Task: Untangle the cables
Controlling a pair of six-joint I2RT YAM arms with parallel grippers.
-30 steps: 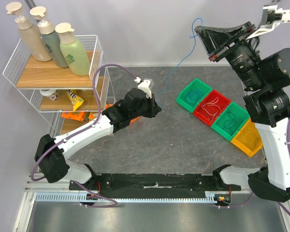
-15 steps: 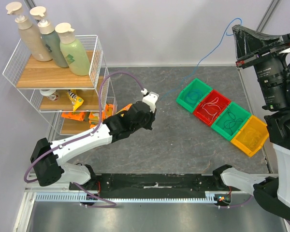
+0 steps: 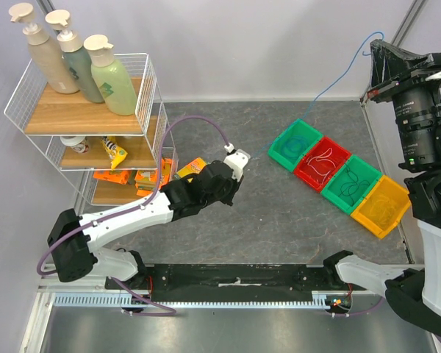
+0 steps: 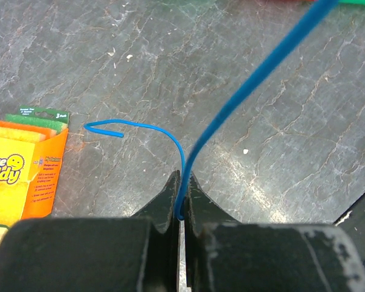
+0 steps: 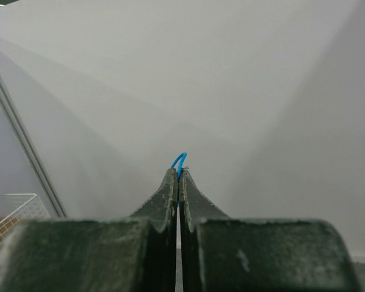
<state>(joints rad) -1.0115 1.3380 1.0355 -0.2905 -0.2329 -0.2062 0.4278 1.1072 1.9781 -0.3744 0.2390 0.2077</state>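
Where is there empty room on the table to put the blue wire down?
The grey marbled tabletop is bare in the middle, between the left gripper and the row of green, red and yellow plastic bins. It is crowded at the left, by the white wire rack and orange sponge packs.

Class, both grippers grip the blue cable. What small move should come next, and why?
Probably lower the right gripper toward the bins: the blue cable runs nearly straight from it to the left gripper, no knot showing, so it seems untangled.
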